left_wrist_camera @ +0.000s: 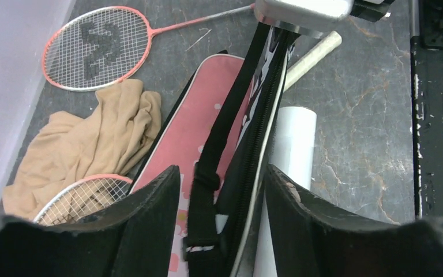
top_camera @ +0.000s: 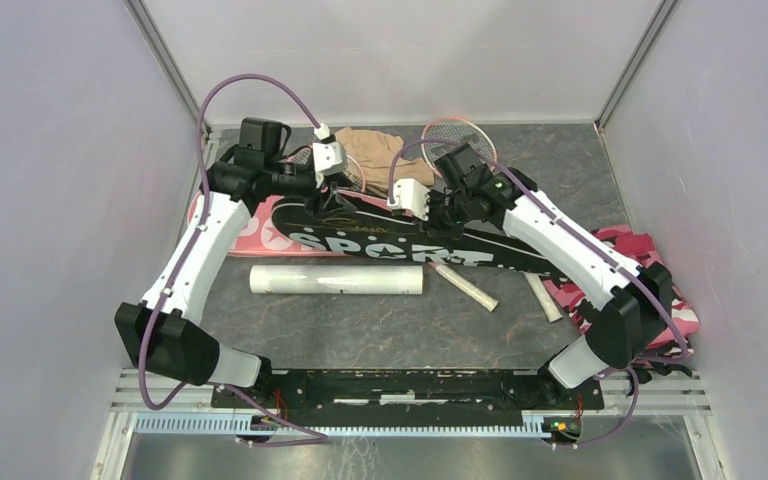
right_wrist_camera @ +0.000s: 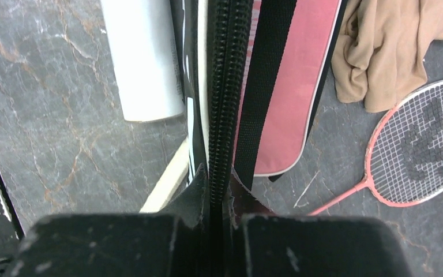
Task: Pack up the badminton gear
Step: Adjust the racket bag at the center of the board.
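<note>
The black "SPORT" cover [top_camera: 390,245] lies partly on edge across the pink cover [top_camera: 260,232]. My right gripper [right_wrist_camera: 219,184] is shut on the black cover's zipper edge [right_wrist_camera: 222,86]. At the cover's other end my left gripper [left_wrist_camera: 222,173] stands open, its jaws astride the edge and the black strap [left_wrist_camera: 219,144] without pinching them. A long white tube [top_camera: 337,279] lies just in front. One pink-framed racket [left_wrist_camera: 95,49] lies at the back. Another racket [left_wrist_camera: 81,199] lies partly on top of the tan cloth [left_wrist_camera: 92,144].
A white racket handle [top_camera: 465,288] lies right of the tube, with another handle [top_camera: 543,297] beyond it. Pink camouflage cloth [top_camera: 650,275] is bunched under the right arm. White walls close in on both sides and the back.
</note>
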You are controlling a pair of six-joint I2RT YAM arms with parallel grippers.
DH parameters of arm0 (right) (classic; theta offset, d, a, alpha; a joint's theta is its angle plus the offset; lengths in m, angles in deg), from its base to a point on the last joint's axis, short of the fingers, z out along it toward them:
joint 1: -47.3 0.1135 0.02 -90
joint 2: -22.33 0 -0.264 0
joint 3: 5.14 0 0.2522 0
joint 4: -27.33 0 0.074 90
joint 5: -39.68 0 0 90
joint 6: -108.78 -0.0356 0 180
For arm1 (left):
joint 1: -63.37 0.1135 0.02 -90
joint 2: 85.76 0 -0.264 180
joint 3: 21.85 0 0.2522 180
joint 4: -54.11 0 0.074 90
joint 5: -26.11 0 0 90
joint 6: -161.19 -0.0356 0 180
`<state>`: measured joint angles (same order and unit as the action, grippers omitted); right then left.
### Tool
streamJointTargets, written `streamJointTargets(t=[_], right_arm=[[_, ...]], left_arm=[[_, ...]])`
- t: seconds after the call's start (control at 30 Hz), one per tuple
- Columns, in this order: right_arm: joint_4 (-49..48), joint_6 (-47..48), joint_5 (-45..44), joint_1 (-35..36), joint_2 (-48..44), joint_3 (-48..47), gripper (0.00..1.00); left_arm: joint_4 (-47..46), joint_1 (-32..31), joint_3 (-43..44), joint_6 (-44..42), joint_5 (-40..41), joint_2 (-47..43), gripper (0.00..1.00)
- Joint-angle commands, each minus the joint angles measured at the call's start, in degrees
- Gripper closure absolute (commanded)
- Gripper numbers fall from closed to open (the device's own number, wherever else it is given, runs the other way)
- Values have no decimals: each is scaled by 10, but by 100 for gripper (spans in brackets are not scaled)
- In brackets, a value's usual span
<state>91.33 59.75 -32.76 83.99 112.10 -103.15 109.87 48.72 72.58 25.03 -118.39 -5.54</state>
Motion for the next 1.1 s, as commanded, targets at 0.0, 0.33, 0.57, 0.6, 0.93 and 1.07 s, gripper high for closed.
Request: streamJointTargets(t=[0.0, 0.33, 0.57, 0.6, 0.93, 1.07], right_arm=[[9, 45, -10, -8, -54, -1, 100], [20, 45, -5, -12, -61, 15, 100], [20, 45, -10, -15, -76, 28, 100], [20, 45, -10, -16, -79, 31, 100], [20, 53, -13, -39, -106, 70, 100], [18, 57, -12, -50, -115, 83, 100]], left_arm=[[126, -3, 79, -70, -8, 15, 36], [222, -76, 134, -111, 11, 56, 29], [228, -104, 139, -125, 104, 82, 29], [237, -104, 139, -136, 116, 85, 29], [312, -91, 153, -212, 210, 92, 31], [318, -74, 149, -233, 211, 85, 32]])
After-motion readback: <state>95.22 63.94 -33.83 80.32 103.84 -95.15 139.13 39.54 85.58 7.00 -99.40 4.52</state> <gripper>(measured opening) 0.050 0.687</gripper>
